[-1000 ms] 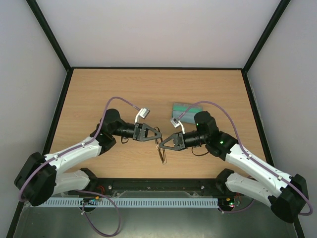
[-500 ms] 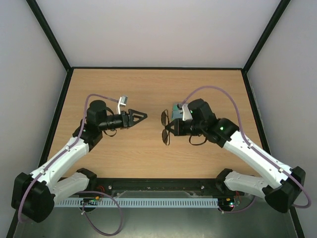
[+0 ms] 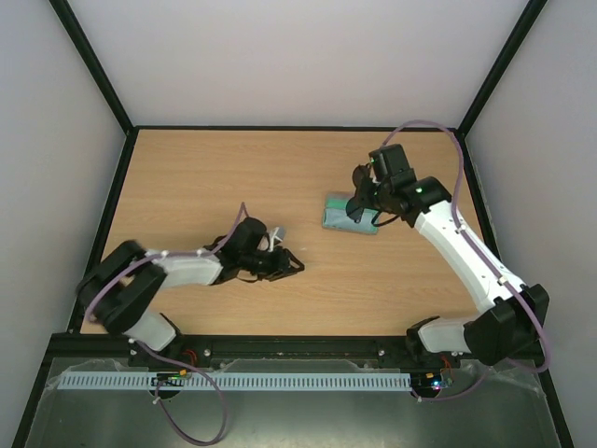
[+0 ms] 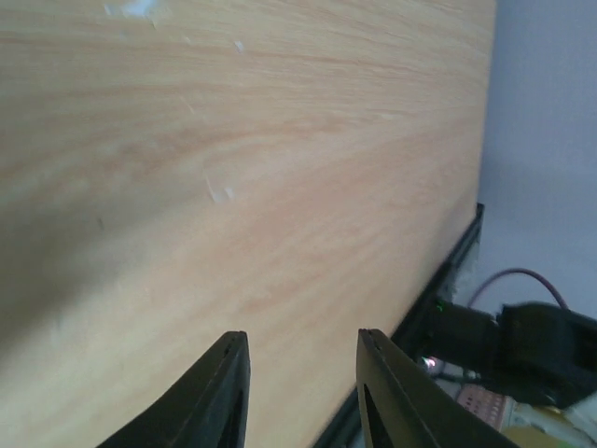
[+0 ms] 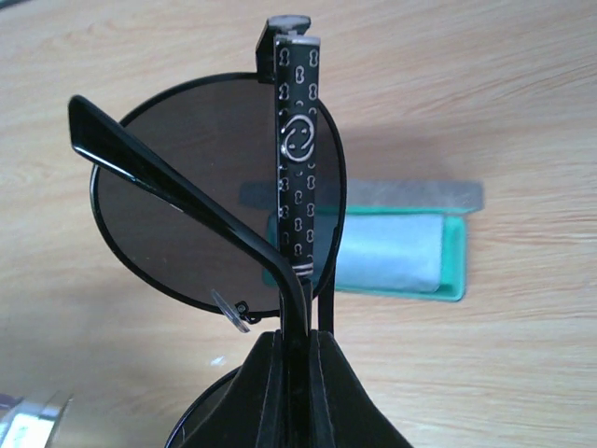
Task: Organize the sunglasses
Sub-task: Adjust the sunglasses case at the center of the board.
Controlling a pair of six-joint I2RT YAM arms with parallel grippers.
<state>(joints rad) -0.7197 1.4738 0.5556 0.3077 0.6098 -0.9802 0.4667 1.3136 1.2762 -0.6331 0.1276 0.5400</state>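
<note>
right wrist view: right gripper point(image 5: 300, 347) is pinched tight on the sunglasses point(image 5: 215, 187), holding them up in the air right by the green-lined case point(image 5: 392, 252). left gripper point(image 4: 298, 397) sits low over the table point(image 4: 233, 168), fingers partly spread, nothing between them.

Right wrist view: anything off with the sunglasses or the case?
Nothing stands out. The sunglasses are pinched by their folded temple arms between the right fingers, lenses on edge, close to the open case. No visible damage, nothing spilled.

white swirl emblem point(image 5: 299, 136) on sunglasses point(image 5: 201, 201), no words
</note>
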